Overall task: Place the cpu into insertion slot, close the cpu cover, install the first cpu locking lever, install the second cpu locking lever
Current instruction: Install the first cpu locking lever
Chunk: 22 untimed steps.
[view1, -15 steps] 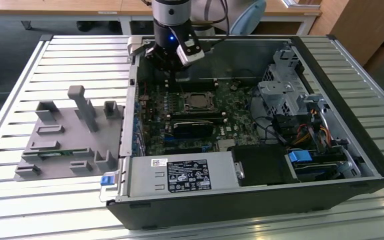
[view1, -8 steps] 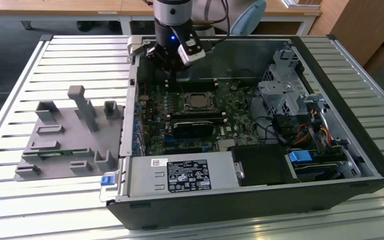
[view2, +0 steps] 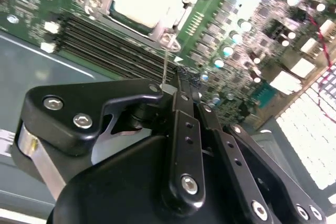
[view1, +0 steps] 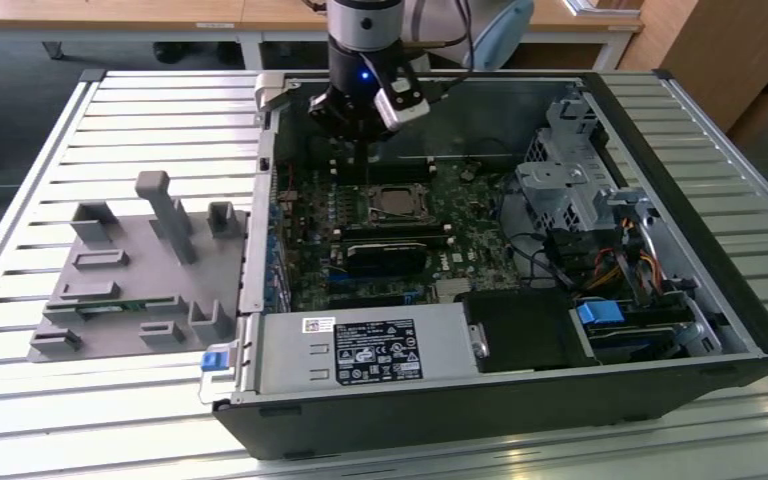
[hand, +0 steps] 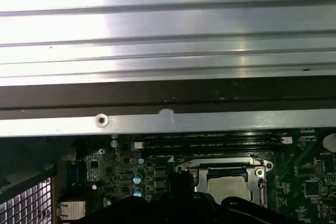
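PC ASSEMBLY: An opened computer case [view1: 491, 425] lies on a slatted metal counter [view1: 37, 400]. Its labelled power supply [view1: 357, 352] is nearest the exterior camera, with a blue latch [view1: 220, 358] at the corner on the exterior view's left. Beside the case on that side stands a grey plastic fixture [view1: 117, 275] with upright posts.

Beyond the power supply, on the green motherboard [view1: 471, 262], a long black heat-sink block [view1: 387, 250] lies just in front of the cpu [view1: 396, 204]. The cpu sits flat in the middle of the board under the cpu cover [hand: 220, 164], whose silver frame lies level around it. To the exterior view's right, a metal drive cage [view1: 564, 190] and a tangle of cables [view1: 618, 270] crowd the case.

Just past the cpu run the black memory slots [view2: 115, 45]. Above them hangs the claw [view1: 357, 150], close to the case's far wall [view1: 491, 120]. In the second wrist view its fingers [view2: 181, 108] are drawn together, with the tips at the end of a thin wire locking lever [view2: 165, 64]. The lever runs there from a hooked end at the cover's edge. The fingers do not pinch the wire; whether they press against it cannot be told. Wooden desks [view1: 157, 15] stand behind the counter.
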Motion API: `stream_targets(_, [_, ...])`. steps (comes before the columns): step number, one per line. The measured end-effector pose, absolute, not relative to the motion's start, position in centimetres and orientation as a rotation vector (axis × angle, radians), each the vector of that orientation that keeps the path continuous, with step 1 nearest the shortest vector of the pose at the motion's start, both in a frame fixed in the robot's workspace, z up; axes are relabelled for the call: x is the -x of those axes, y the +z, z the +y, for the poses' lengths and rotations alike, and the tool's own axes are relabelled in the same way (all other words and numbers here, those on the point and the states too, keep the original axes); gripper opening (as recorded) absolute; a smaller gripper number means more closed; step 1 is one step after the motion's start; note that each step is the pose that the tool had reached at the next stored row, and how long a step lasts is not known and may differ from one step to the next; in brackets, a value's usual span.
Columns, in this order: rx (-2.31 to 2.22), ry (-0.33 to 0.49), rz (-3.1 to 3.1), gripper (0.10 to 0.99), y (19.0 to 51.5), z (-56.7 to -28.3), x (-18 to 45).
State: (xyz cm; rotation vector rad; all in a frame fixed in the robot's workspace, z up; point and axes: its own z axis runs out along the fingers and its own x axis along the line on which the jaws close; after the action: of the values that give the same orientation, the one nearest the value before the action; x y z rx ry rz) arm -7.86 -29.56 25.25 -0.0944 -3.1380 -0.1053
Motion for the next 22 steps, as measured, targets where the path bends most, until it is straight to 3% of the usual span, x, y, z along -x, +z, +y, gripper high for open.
stream_targets(8, [0.093, -0.105, -3.136, 0.106, 25.0, -29.5, 4.8])
stream_targets(14, [0.093, -0.16, -3.135, 0.106, 24.7, -29.5, 4.7])
stream_targets(22, [0.09, -0.162, -3.157, 0.106, 24.1, -29.5, 4.6])
